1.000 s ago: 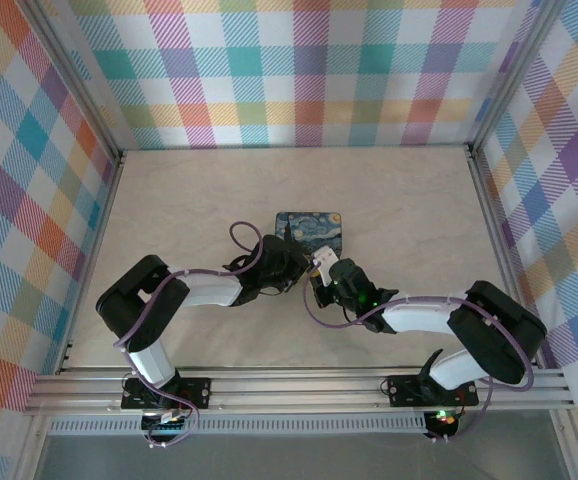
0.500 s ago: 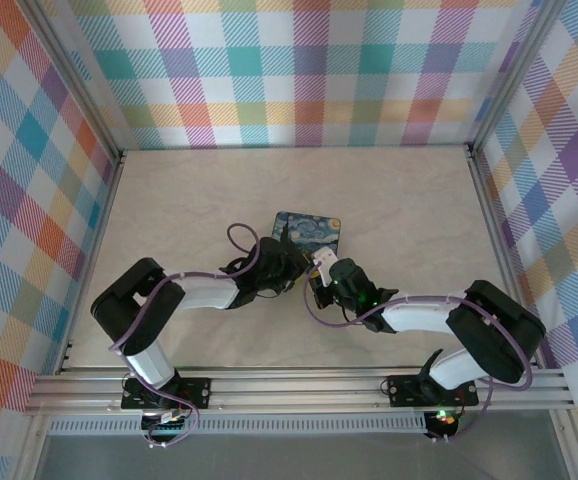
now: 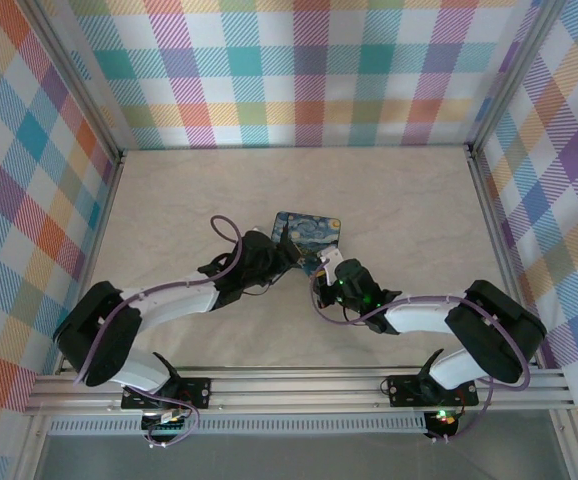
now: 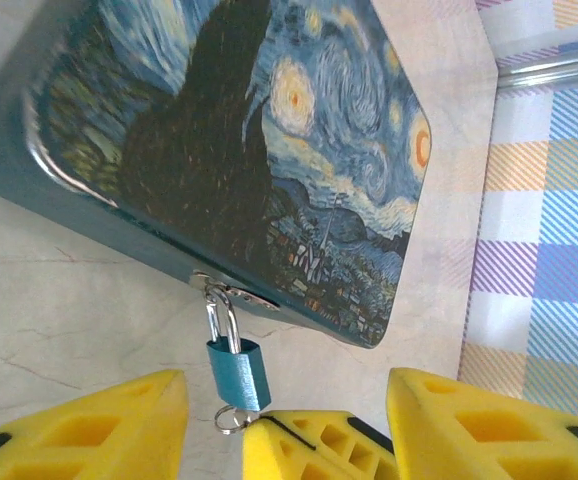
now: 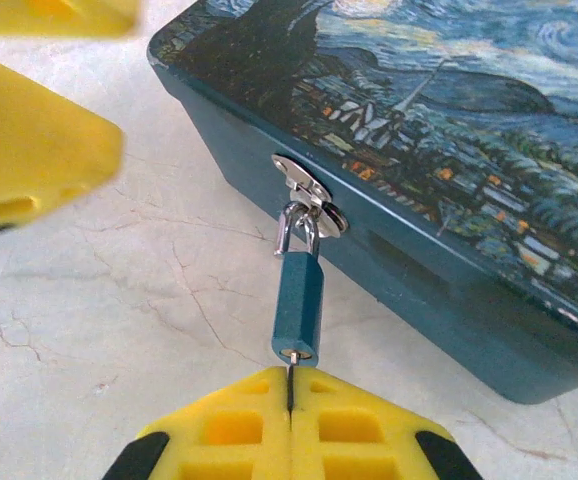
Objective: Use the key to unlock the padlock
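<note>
The padlock (image 5: 299, 305), a small blue body with a silvery shackle, hangs from the hasp (image 5: 307, 190) on the front wall of the night-sky tin (image 5: 439, 130). My right gripper (image 5: 291, 375) is shut on the key (image 5: 291, 368), whose blade sits in the keyhole at the padlock's lower end. In the left wrist view the padlock (image 4: 237, 368) hangs between the fingers of my open left gripper (image 4: 287, 390), touching neither. The key's ring (image 4: 227, 418) shows just under it. From above, both grippers meet at the tin's (image 3: 310, 230) near edge.
The tin stands mid-table on the pale marble-look surface (image 3: 409, 200). Checked walls (image 3: 299, 70) close the back and sides. The left gripper's yellow fingers (image 5: 29, 150) hang close to the upper left of the padlock in the right wrist view.
My left gripper has opened and drawn back a little from the padlock, and the left arm's elbow has swung down to the left. The right gripper stays shut at the padlock.
</note>
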Robot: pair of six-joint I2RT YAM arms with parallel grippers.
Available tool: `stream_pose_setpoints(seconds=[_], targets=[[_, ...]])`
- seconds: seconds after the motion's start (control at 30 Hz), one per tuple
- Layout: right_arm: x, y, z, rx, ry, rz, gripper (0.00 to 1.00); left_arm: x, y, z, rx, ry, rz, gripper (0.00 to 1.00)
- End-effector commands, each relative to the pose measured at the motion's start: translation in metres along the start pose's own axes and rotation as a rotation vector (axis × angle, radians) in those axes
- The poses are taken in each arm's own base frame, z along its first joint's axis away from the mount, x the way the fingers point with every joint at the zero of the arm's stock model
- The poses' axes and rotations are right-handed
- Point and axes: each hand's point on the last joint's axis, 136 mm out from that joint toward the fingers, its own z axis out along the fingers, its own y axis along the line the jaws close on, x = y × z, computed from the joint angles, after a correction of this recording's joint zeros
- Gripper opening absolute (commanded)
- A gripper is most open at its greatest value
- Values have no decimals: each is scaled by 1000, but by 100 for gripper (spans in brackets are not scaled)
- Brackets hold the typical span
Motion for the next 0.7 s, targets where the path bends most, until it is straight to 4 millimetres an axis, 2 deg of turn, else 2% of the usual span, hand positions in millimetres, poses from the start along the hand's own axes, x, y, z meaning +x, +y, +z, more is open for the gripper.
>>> stream_pose_setpoints(seconds=[0.0, 0.47, 0.67], targets=[[-10, 11, -2, -77, -57, 110, 0, -16, 6, -14, -63, -61, 72, 55], [2, 7, 5, -184, -48, 538, 0, -27, 11, -34, -91, -118, 115, 57], [11, 1, 11, -171, -26, 624, 0, -29, 12, -39, -93, -128, 120, 57]])
